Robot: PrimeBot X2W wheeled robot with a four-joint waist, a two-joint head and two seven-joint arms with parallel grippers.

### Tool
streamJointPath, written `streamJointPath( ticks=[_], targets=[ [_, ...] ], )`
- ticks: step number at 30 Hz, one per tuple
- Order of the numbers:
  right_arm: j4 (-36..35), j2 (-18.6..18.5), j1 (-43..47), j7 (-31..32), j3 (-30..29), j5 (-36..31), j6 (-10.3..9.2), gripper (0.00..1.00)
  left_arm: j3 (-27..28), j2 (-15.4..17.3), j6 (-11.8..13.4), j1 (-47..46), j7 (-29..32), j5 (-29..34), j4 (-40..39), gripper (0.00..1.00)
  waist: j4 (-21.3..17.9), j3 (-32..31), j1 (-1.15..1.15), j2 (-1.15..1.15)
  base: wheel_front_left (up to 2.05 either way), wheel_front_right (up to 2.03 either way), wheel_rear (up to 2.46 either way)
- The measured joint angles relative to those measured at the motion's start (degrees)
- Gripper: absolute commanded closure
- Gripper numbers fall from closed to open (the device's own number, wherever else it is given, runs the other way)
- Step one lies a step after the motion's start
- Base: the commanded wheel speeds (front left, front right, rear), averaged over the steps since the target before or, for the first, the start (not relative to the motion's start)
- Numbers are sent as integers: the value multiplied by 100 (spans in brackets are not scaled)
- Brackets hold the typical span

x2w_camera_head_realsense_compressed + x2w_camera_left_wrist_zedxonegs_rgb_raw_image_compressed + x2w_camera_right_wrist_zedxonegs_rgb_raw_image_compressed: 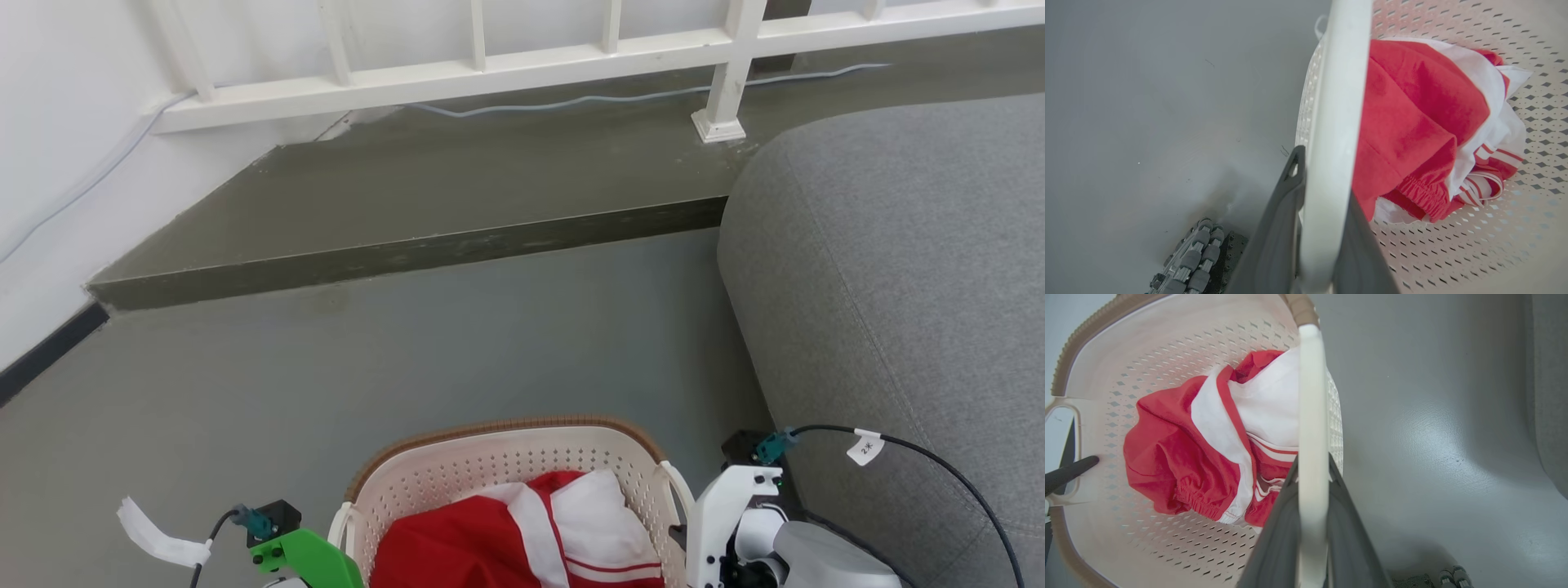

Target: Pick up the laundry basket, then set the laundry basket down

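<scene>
Cream-white perforated plastic forms the laundry basket (490, 469), which is over the grey floor (408, 351) just beside the grey sofa (898, 286), with a strip of floor between the two. Whether its bottom touches the floor cannot be told. A brown woven-look rim (506, 426) runs round the basket's top. A crumpled red and white garment (1180, 457) lies inside.

The left gripper (1325, 192) is closed on the white loop handle (1331, 102) on the side of the basket away from the sofa. One dark finger is outside the bar, the other is inside, and both press against it. The right gripper (1312, 473) clamps the handle (1312, 396) on the side nearest the sofa in the same way, one finger on each face of the bar.

Farther from the sofa's front, a low dark step (408, 196) crosses the floor. A white railing (490, 69) stands along the step's far edge.
</scene>
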Motion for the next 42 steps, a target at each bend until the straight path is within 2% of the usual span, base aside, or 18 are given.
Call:
streamJointPath(
  ticks=[15,26,42],
  targets=[
    [-97,-46,-499,-235,-7,-1,-140,100,-63,23,4,-343,-330,26,-226,100,-12,594,0,0,0,0,0],
    [-127,-65,-1089,-565,-63,-44,-290,100,-112,68,43,-903,-577,130,-398,100,-45,1347,0,0,0,0,0],
    [-165,-83,-2007,-1015,-178,-115,-389,100,-121,193,43,-1808,-893,257,-601,100,-46,2528,1,0,0,0,0]
  ],
)
